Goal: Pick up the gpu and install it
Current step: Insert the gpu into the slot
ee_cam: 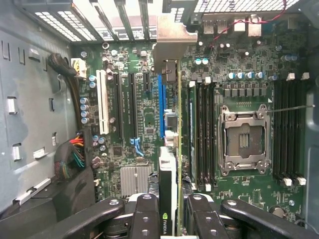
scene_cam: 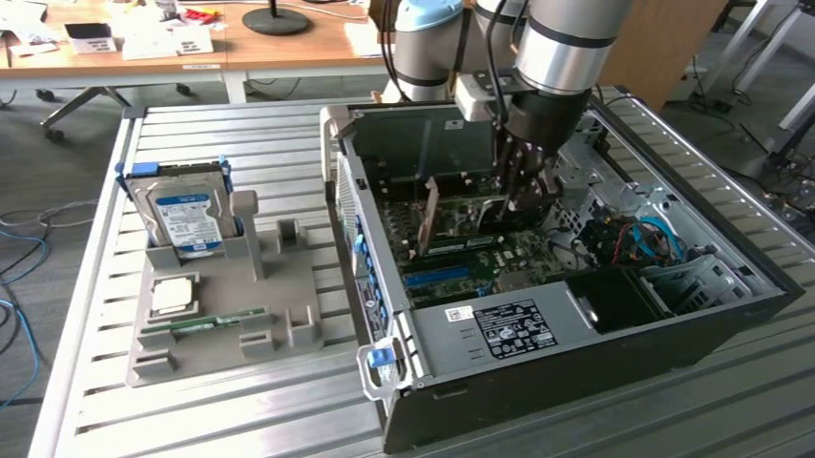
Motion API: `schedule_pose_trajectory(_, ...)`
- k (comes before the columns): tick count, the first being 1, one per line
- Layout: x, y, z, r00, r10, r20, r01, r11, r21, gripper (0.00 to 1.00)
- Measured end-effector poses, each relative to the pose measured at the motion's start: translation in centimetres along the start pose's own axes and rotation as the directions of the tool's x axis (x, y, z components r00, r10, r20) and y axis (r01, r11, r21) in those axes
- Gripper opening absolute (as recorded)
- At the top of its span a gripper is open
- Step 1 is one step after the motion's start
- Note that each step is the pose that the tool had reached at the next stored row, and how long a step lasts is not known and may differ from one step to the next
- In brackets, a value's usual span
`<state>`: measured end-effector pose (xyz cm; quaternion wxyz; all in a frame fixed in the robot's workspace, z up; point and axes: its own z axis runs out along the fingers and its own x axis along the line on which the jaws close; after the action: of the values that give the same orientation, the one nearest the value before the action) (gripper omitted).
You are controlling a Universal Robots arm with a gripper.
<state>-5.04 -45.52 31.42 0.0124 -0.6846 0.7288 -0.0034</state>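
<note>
The gpu (ee_cam: 168, 169) shows edge-on in the wrist view, a thin dark card with a green board edge and a silvery bracket (ee_cam: 170, 42) at its far end. My gripper (ee_cam: 170, 215) is shut on it, with a black finger (ee_cam: 144, 214) pressed on each side of the card. The card runs along the blue slot (ee_cam: 160, 107) of the motherboard; whether it is seated I cannot tell. In the exterior view the gripper (scene_cam: 525, 196) reaches down into the open computer case (scene_cam: 535, 334), and the gpu (scene_cam: 469, 212) stands upright on the board below it.
An empty CPU socket (ee_cam: 244, 142) and memory slots (ee_cam: 203, 134) lie beside the card. Outside the case, a grey fixture (scene_cam: 217, 305) holds a hard drive (scene_cam: 189, 215), a processor (scene_cam: 172, 294) and a green RAM stick (scene_cam: 217, 322). Cables (scene_cam: 643, 239) fill the case's right side.
</note>
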Motion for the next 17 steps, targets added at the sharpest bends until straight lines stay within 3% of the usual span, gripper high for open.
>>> schedule_pose_trajectory(17,0.01,0.01,0.51,1.0,-0.001,-0.0003,0.001,1.0,-0.0001,0.27)
